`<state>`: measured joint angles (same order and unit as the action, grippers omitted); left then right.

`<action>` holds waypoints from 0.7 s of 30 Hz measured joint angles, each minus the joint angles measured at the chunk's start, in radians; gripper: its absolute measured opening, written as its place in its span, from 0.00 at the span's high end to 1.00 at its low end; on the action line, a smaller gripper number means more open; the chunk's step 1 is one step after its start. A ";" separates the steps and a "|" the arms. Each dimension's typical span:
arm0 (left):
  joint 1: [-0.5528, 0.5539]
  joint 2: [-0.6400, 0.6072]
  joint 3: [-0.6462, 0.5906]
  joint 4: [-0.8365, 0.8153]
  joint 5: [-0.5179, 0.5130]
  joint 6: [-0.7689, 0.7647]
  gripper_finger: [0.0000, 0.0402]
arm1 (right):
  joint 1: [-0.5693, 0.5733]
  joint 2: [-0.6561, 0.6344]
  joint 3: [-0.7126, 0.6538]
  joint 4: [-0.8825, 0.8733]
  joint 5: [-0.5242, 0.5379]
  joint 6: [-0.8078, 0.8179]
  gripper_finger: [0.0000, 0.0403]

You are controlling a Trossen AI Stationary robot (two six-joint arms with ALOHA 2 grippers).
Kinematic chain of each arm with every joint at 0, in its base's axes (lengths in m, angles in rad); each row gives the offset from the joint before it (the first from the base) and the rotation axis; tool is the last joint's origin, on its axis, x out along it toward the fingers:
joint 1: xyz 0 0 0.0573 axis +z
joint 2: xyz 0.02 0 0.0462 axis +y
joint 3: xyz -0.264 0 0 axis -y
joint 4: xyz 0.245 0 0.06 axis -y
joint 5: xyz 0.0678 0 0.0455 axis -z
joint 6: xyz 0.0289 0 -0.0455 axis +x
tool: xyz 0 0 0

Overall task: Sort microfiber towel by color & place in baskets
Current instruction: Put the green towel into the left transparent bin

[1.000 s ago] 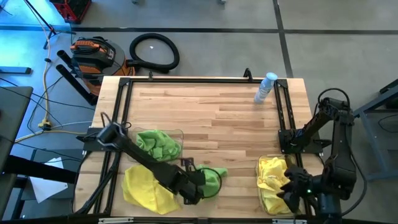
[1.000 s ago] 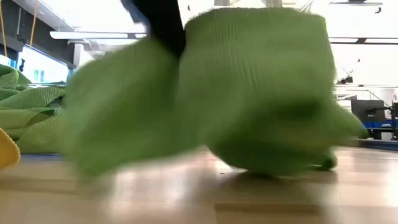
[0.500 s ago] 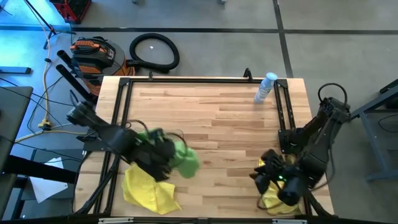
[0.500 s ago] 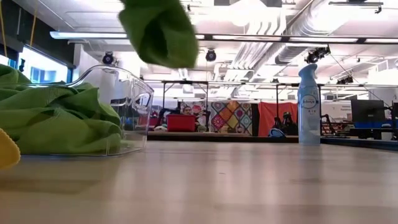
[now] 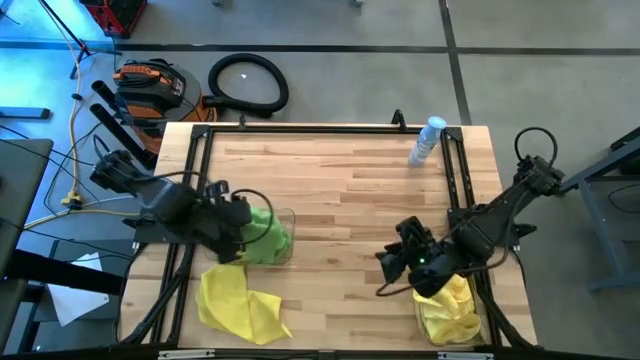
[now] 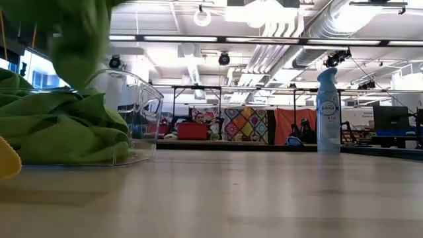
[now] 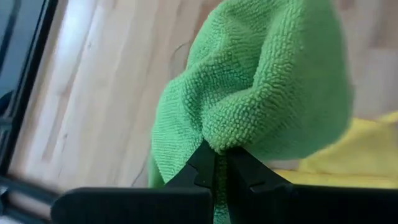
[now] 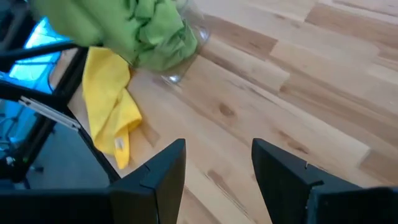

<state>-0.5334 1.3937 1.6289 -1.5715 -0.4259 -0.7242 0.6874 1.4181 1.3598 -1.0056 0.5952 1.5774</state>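
My left gripper [image 5: 238,228] is shut on a green microfiber towel [image 7: 261,93] and holds it over the left clear basket [image 6: 142,106]. Other green towels [image 5: 268,236] lie heaped in that basket. A yellow towel [image 5: 240,305] lies crumpled on the table near the front edge, beside that basket. My right gripper [image 8: 217,168] is open above bare wood, to the left of the right basket [image 5: 470,315], which holds yellow towels [image 5: 450,305]. My left gripper pinches a bunched fold of the green towel [image 7: 219,144] between its two fingertips. The towel is lifted clear of the table. In the low view it hangs [image 6: 79,39] above the green heap in the basket.
A spray bottle [image 5: 427,140] stands near the far right corner. Black metal frames [image 5: 195,180] run along the left and right [image 5: 462,190] sides of the table. Bare wood fills the middle and far part of the table. Cables and a hose lie on the floor beyond.
My left gripper has lifted the green towel off the table near the front edge and carried it left and farther back, to above the left basket. My right gripper has moved from over the right basket toward the left and the far side, out over the bare wood.
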 joint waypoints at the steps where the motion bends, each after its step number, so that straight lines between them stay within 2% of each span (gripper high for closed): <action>1: 0.014 0.000 -0.035 0.014 -0.001 0.000 1.00 | -0.010 0.001 0.000 0.014 0.000 -0.011 0.55; 4: 0.049 0.001 -0.156 0.098 0.006 0.037 1.00 | -0.036 0.015 0.000 0.060 0.000 -0.048 0.55; 14: 0.186 -0.003 -0.541 0.545 0.123 0.138 1.00 | -0.093 0.108 0.000 0.178 -0.026 -0.094 0.55; 18: 0.248 -0.003 -0.678 0.736 0.227 0.168 1.00 | -0.105 0.138 0.000 0.213 -0.055 -0.095 0.55; 21: 0.268 -0.003 -0.773 0.849 0.241 0.152 1.00 | -0.106 0.150 -0.001 0.244 -0.055 -0.095 0.55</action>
<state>-0.2657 1.3907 0.8554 -0.7230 -0.1850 -0.5724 0.5816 1.5677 1.3590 -0.7618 0.5404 1.4826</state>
